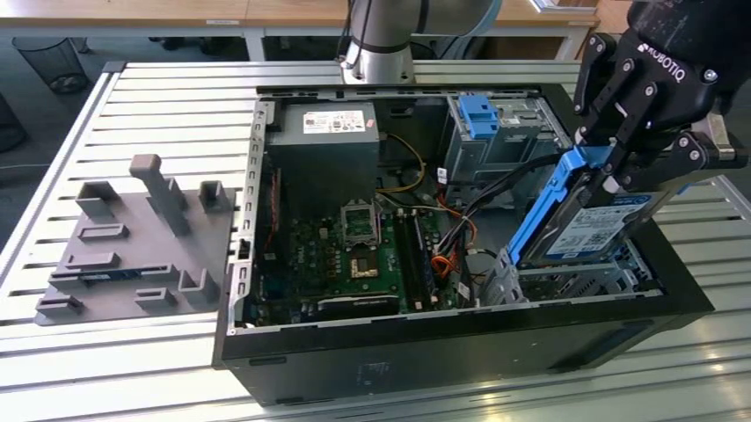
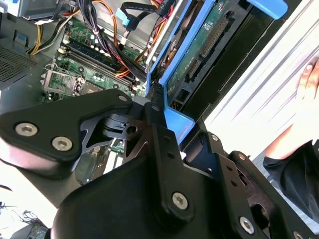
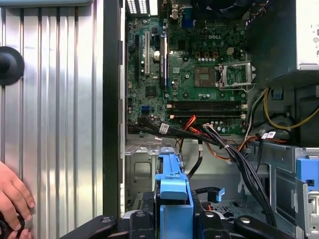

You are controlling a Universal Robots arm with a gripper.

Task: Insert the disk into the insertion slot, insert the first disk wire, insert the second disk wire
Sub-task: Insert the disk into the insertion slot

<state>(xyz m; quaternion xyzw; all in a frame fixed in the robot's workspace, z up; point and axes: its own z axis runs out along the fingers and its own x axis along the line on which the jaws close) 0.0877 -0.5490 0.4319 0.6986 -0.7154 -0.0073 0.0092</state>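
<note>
In the exterior view, the black gripper (image 1: 601, 169) is sitting at the exterior view's upper right, clenching its fingers on the blue caddy edge of the disk (image 1: 590, 230). The disk is hanging tilted, its white-and-blue label facing the camera and its lower end reaching down to the insertion slot (image 1: 581, 283), the silver perforated cage in the lower right corner of the open computer case (image 1: 470, 327). Whether the disk is touching the cage, I cannot tell. The taller grey cage with a blue latch (image 1: 491, 132) is standing behind it, the motherboard (image 1: 352, 255) is lying in the middle of the case, and a grey fixture plate (image 1: 129, 242) is resting on the slatted table (image 1: 153, 97) toward the exterior view's left.

In the second wrist view, the gripper (image 2: 158, 107) is gripping the blue caddy frame, and the disk (image 2: 199, 50) is showing its green circuit-board underside. A person's hand (image 2: 310, 79) is resting on the slatted table beside the case.

In the first wrist view, the gripper (image 3: 173, 215) is pinching the disk (image 3: 172, 180), seen edge-on, above the silver metal of the case floor. Loose black, red and orange cables (image 3: 239, 159) are running just beside it, and a hand (image 3: 12, 199) is lying on the table outside the case wall.
</note>
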